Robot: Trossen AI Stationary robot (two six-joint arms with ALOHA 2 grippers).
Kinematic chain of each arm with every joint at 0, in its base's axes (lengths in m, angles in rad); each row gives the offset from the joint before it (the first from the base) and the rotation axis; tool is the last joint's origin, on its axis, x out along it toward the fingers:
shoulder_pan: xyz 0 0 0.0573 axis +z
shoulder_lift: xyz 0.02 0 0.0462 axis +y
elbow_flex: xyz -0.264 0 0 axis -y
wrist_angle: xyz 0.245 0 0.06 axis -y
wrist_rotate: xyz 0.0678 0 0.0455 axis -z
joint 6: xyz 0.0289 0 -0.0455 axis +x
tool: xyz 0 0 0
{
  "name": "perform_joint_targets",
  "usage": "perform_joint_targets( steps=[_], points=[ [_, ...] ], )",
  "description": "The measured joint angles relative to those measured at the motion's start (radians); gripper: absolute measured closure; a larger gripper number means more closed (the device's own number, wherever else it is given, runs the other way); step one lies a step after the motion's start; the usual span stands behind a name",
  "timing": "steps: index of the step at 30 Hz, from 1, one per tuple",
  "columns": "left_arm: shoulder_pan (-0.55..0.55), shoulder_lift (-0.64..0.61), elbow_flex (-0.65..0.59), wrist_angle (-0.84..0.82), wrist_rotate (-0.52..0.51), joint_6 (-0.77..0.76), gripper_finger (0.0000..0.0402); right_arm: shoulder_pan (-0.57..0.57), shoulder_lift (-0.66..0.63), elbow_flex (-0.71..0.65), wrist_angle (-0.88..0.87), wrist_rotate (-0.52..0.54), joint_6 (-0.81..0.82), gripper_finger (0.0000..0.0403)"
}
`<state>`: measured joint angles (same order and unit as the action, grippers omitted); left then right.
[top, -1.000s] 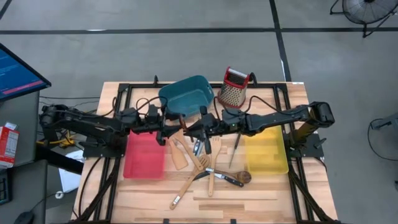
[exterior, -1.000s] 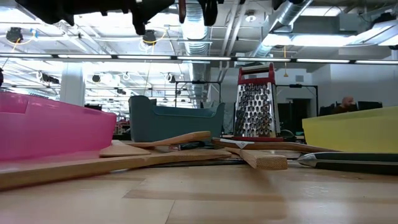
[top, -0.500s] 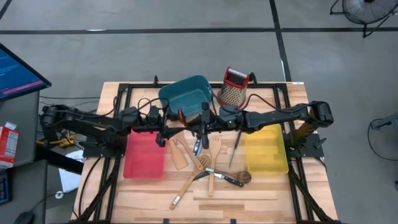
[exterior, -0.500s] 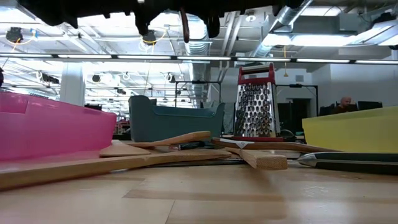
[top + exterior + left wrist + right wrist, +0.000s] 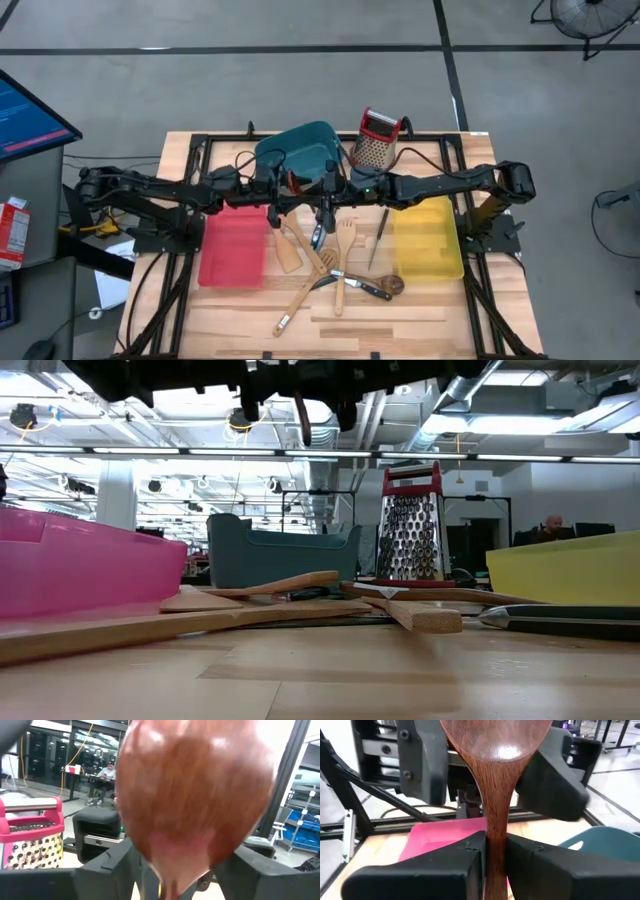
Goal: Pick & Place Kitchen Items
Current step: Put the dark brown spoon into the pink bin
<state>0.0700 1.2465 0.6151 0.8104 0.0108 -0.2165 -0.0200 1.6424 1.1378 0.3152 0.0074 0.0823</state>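
High view: handover above table centre. Right gripper (image 5: 322, 192) clamps dark wooden spoon (image 5: 496, 780) by handle; left gripper (image 5: 283, 190) stands wide round its bowl, not yet closed. Judgement: close left fully before right releases, keep spoon vertical. Other utensils (image 5: 318, 262) lie on table. Red bin (image 5: 232, 250), yellow bin (image 5: 428, 240) hold nothing visible; teal bin (image 5: 297, 150) contents unclear.

It was an open industrial lab: exposed ceiling ducts (image 5: 455, 395), strip lights, concrete floor (image 5: 300, 80), distant workstations.
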Motion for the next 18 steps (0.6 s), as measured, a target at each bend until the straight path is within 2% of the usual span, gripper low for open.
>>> perform_joint_targets(
  steps=[10, 14, 16, 18],
  points=[
    [0.0, -0.013, 0.0, -0.019, -0.014, 0.018, 0.0365, -0.009, -0.002, 0.002, 0.037, -0.007, 0.002, 0.0356],
    [0.0, -0.013, 0.0, -0.019, -0.025, 0.042, 0.0376, -0.01, -0.002, 0.002, 0.048, -0.006, 0.023, 0.0354],
    [-0.004, -0.013, 0.0, -0.019, -0.047, 0.052, 0.0377, -0.009, -0.002, 0.002, 0.043, -0.006, 0.022, 0.0333],
    [-0.005, -0.016, 0.0, -0.012, -0.066, 0.051, 0.0384, -0.009, 0.0, -0.001, 0.025, -0.005, 0.019, 0.0293]
  ],
)
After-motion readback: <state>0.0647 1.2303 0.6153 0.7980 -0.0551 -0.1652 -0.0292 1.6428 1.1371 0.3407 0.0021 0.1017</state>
